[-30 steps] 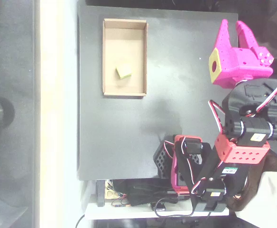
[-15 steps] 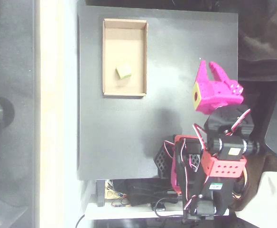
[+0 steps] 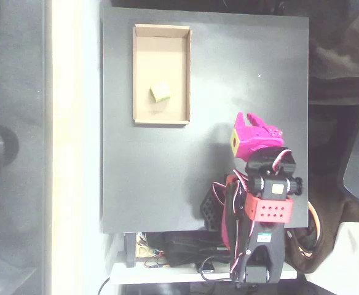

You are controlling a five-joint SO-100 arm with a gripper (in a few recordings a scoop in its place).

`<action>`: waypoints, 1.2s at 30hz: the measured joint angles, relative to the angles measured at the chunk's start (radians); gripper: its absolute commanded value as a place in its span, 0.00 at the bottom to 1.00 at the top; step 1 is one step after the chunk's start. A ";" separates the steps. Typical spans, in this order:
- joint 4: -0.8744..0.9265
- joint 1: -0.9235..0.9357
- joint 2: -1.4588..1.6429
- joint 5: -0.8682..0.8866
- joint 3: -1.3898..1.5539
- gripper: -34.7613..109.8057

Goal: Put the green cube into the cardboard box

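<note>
In the overhead view the pink gripper [image 3: 253, 123] sits folded back just above the arm's red and black base, well to the lower right of the box [image 3: 161, 120]. It is seen from the side, and I cannot tell whether its jaws are apart or together. Nothing shows between them, and the gripper touches neither cube nor box. A small yellow patch marks its left face.

The box lies near the table's [image 3: 142, 184] top edge, towards the left, its long side running down the picture. A bare strip of dark table separates its left wall from the table's left edge, and a narrower strip lies above its top wall. Below the box and to its right the table surface is open up to the arm's base.

There is one cube [image 3: 161, 93], lime green, resting on the box floor a little below the box's middle, closer to the left wall than the right. There is one box and one arm.
</note>
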 measured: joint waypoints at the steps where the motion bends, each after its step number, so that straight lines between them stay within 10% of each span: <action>1: 0.000 0.000 0.028 0.000 0.038 0.28; 36: 0.160 -0.002 0.229 0.000 0.311 0.28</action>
